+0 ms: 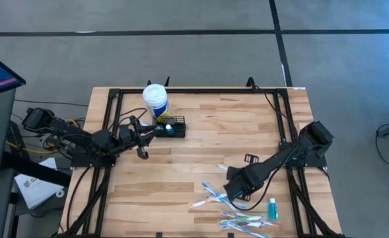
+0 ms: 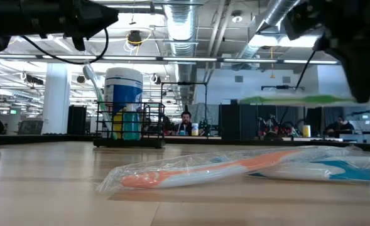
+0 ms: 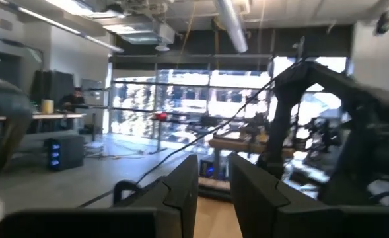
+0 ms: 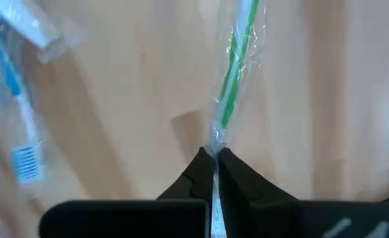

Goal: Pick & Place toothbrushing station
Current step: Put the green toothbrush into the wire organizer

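Black caddy: toothbrushing station (image 1: 170, 128), near table's far edge, just beside white tub (image 1: 156, 98).
Left gripper (image 1: 146, 135): close by station, fingers nearly together, holding nothing.
Right gripper (image 4: 214, 157): clamped on wrapped green toothbrush (image 4: 236, 61), above loose toothbrushes (image 1: 211, 194).

Caddy (image 1: 170, 129) just before the tub (image 1: 156, 99), toothbrushes (image 1: 237, 208) front-right.

Place: open-plan robotics lab
Evidence: exposed ceiling ducts (image 2: 183, 25), rows of workbenches, seated person (image 2: 186, 120), framed wooden table (image 1: 201, 158)
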You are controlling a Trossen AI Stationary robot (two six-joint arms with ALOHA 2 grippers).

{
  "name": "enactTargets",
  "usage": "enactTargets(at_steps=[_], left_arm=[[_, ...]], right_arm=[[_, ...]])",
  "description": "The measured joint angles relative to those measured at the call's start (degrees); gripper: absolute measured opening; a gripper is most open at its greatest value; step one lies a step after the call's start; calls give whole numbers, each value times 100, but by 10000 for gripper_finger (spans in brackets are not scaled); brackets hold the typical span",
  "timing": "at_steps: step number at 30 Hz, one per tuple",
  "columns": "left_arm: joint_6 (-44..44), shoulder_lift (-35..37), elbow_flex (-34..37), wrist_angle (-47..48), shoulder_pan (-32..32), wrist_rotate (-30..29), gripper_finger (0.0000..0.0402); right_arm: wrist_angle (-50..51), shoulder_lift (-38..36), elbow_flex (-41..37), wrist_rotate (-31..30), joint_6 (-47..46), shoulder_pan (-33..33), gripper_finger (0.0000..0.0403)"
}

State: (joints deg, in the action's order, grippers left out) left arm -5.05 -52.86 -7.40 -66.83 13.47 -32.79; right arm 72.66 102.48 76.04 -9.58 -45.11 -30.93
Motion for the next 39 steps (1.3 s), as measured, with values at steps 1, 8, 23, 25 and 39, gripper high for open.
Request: enactTargets(at_steps=[1, 8, 23, 25, 39], left_arm=[[100, 0, -33, 2, 1, 96, 81], [711, -9, -540, 1035, 0, 516, 81], [2122, -62, -1422, 2597, -265, 1718, 81], [2376, -193, -1462, 2612, -434, 1975, 81], [3894, -2265, -2793, 2623, -1634, 4461, 81]], right_arm=[[29, 0, 58, -115, 114, 12, 1], [356, 0, 422, -694, 606, 88, 0], [707, 0, 807, -1883, 1608, 189, 0], [706, 0, 851, -2077, 1715, 189, 0], [615, 0, 1142, -3333, 2665, 180, 0]])
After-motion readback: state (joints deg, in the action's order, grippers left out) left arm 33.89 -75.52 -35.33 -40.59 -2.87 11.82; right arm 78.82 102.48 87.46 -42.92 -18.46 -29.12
